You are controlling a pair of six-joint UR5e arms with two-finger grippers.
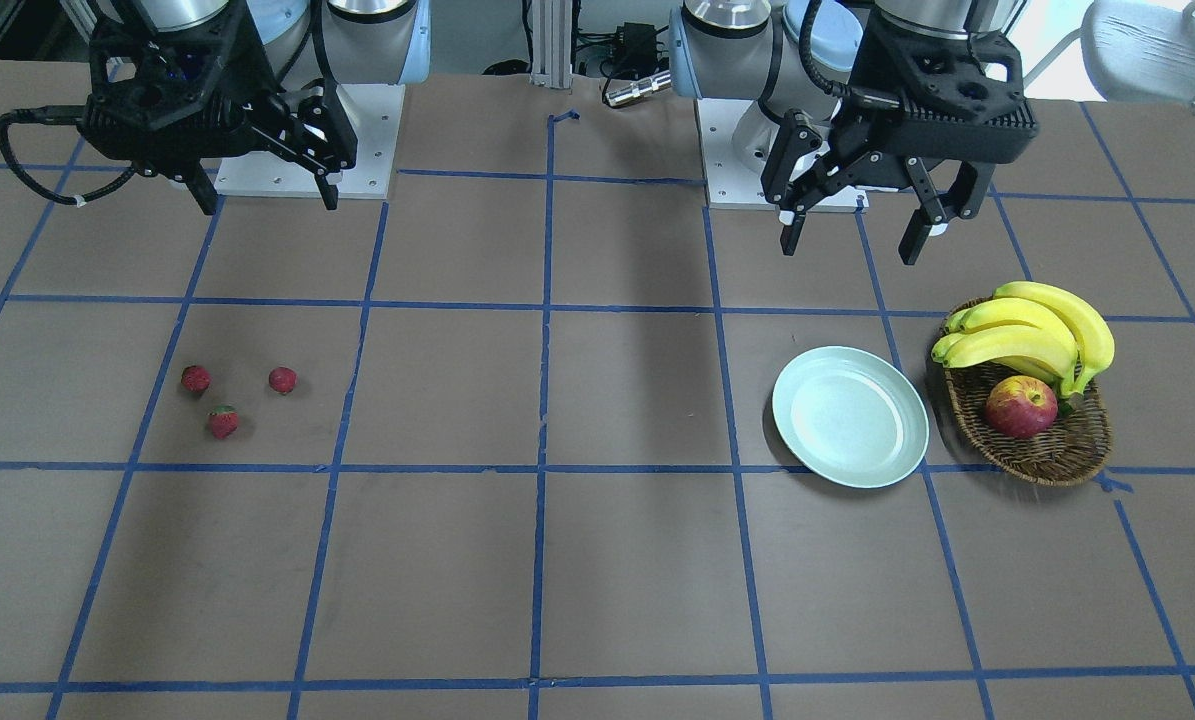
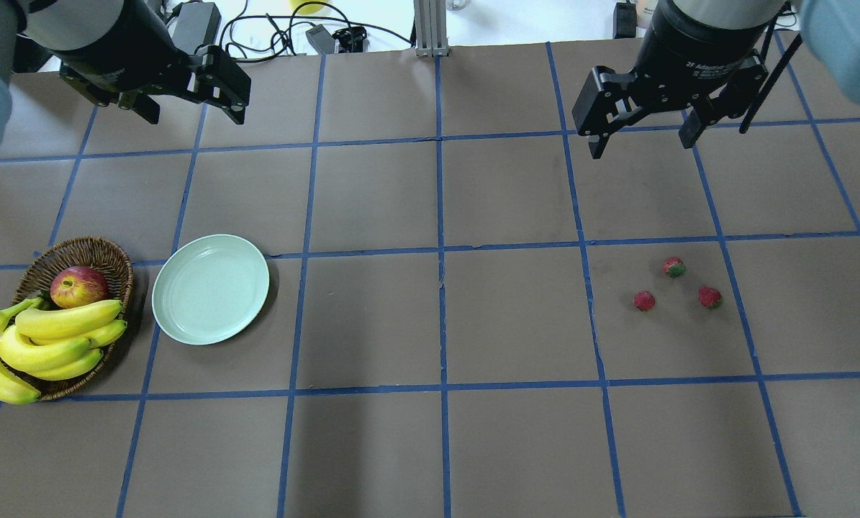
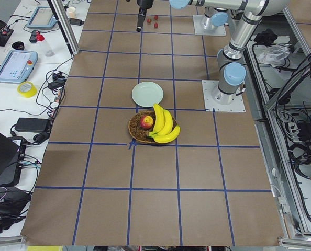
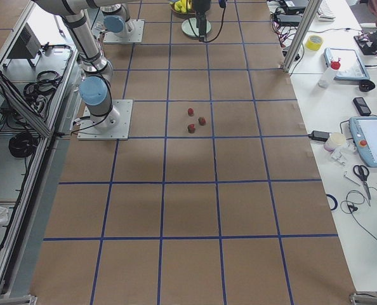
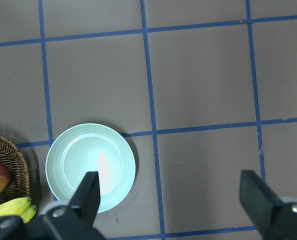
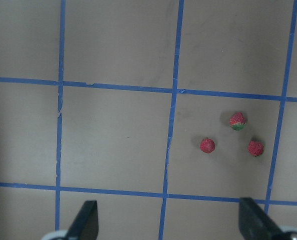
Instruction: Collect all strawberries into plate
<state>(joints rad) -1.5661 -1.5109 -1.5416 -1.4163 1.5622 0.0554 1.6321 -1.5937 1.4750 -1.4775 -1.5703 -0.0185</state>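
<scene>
Three tiny red strawberries with green leafy caps [image 2: 674, 267] lie in a loose triangle on the brown table marked with a blue tape grid [image 2: 430, 324]. They are close together but not touching, all within one grid square on the robot's right half. The round, shallow, pale mint-green plate [image 2: 210, 289] sits empty on the left half, well apart from the berries and just beside a brown wicker basket [image 2: 84, 244] that holds a red-yellow apple [image 2: 79, 286] and a bunch of yellow bananas [image 2: 48, 338]. The right gripper [image 2: 642, 140] hangs above the table with its jaws spread wide and nothing between them. The left gripper [image 2: 188, 108] is likewise spread and empty, raised near the plate's side. The berries lie farther out from the robot's base than the right gripper's jaws, so that arm looks much the nearer one for a first pick, reaching forward and down. Each berry is roughly round, with no clear long axis to line the jaws up with. The right wrist camera shows the strawberries [image 6: 237, 120] ahead of its fingertips [image 6: 86, 222] and towards one side rather than centred. The left wrist camera shows part of the fruit basket and the plate [image 5: 91, 167], which the right wrist camera misses entirely.
</scene>
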